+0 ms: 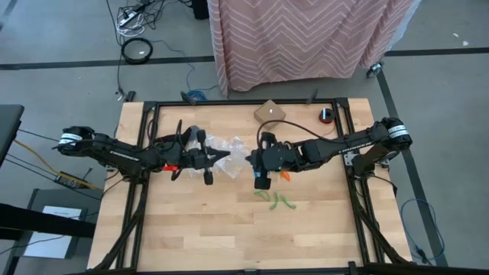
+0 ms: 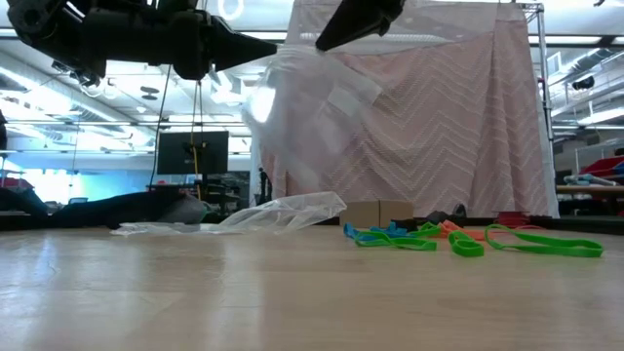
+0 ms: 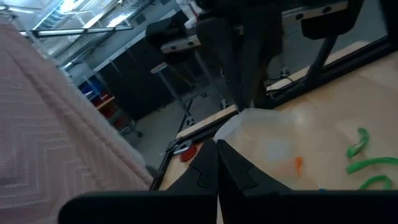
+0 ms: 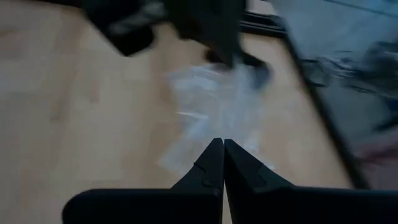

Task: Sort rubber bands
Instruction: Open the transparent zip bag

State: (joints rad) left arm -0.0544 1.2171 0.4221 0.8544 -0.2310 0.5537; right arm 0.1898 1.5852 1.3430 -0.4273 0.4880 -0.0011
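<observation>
Where cloth (image 1: 306,34) hangs, wooden table (image 1: 199,229)

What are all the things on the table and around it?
Rubber bands: several; green, blue, orange; lying on the table right of centre.
Plastic bag, lifted: one, clear, hanging between both grippers.
Plastic bag, lying: at least one, clear, flat on the table.
Box: one, brown, far edge.
Tape roll: one, red, far edge.
Curtain: one, pink zigzag, behind the table.
Table: one, light wood.
Left gripper: shut on the lifted bag.
Right gripper: shut on the lifted bag.
</observation>
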